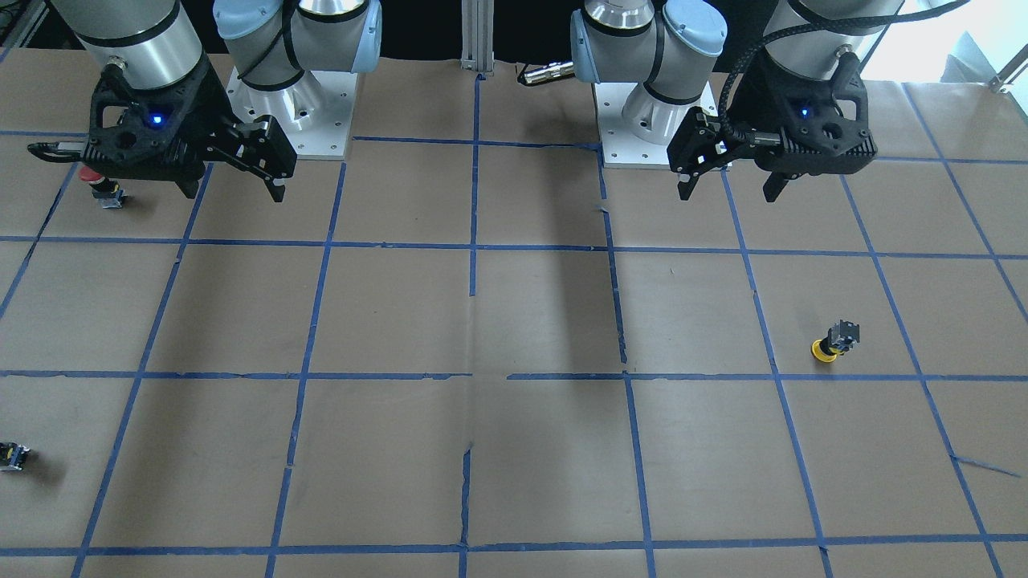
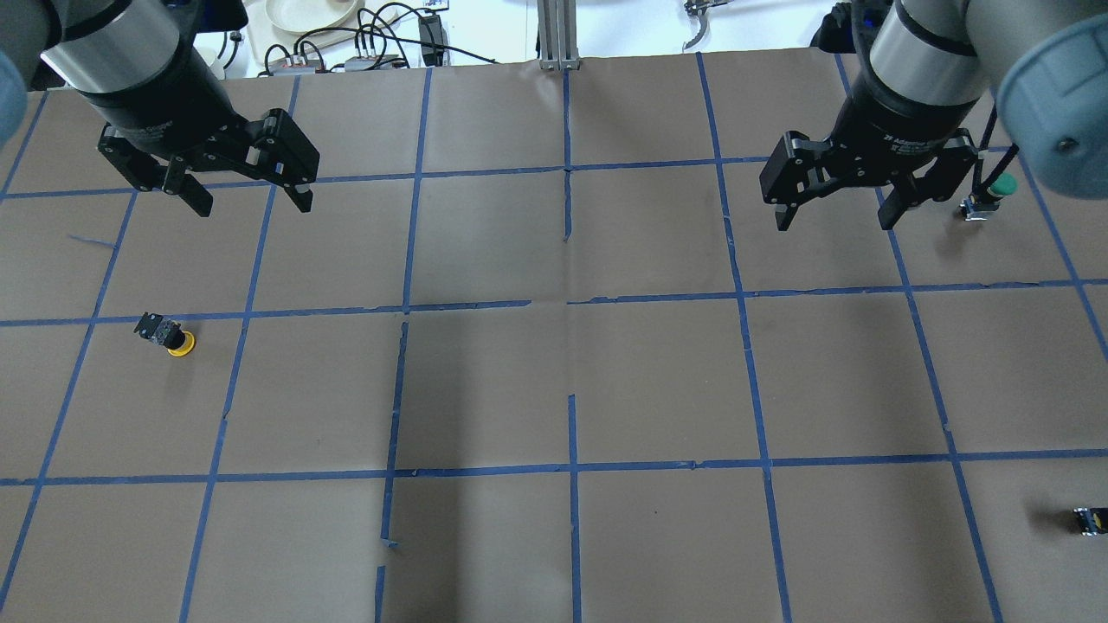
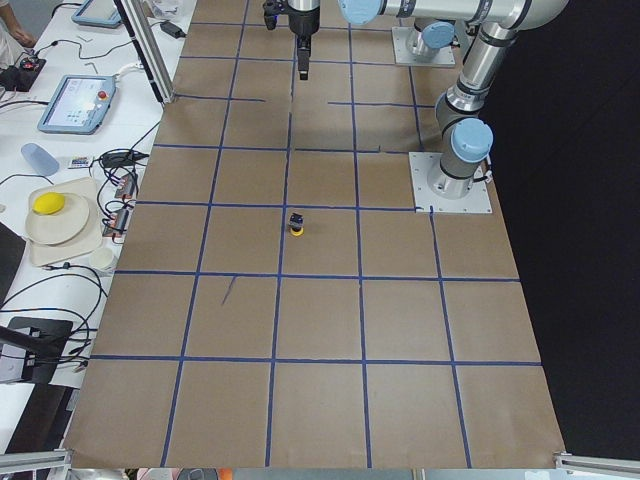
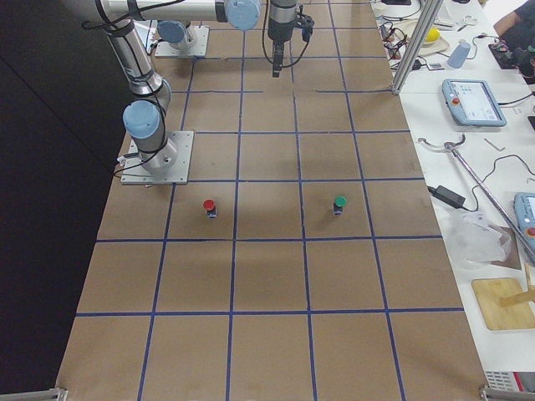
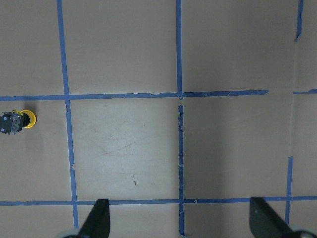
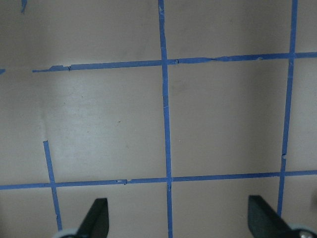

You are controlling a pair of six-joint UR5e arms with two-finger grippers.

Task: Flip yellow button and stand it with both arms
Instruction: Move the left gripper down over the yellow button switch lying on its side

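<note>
The yellow button (image 1: 831, 341) rests on the brown paper with its yellow cap down and its black body up. It also shows in the overhead view (image 2: 166, 336), the exterior left view (image 3: 297, 224) and at the left edge of the left wrist view (image 5: 17, 121). My left gripper (image 2: 254, 206) (image 1: 729, 195) hangs open and empty above the table, well back from the button. Its fingers (image 5: 96, 220) frame bare paper. My right gripper (image 2: 834, 223) (image 1: 234, 193) is open and empty on the far side of the table. Its fingertips (image 6: 94, 220) hold nothing.
A red-capped button (image 1: 104, 189) (image 4: 209, 205) stands under the right gripper's body. A green-capped button (image 2: 991, 195) (image 4: 338, 203) stands just beside the right gripper. Blue tape lines grid the paper.
</note>
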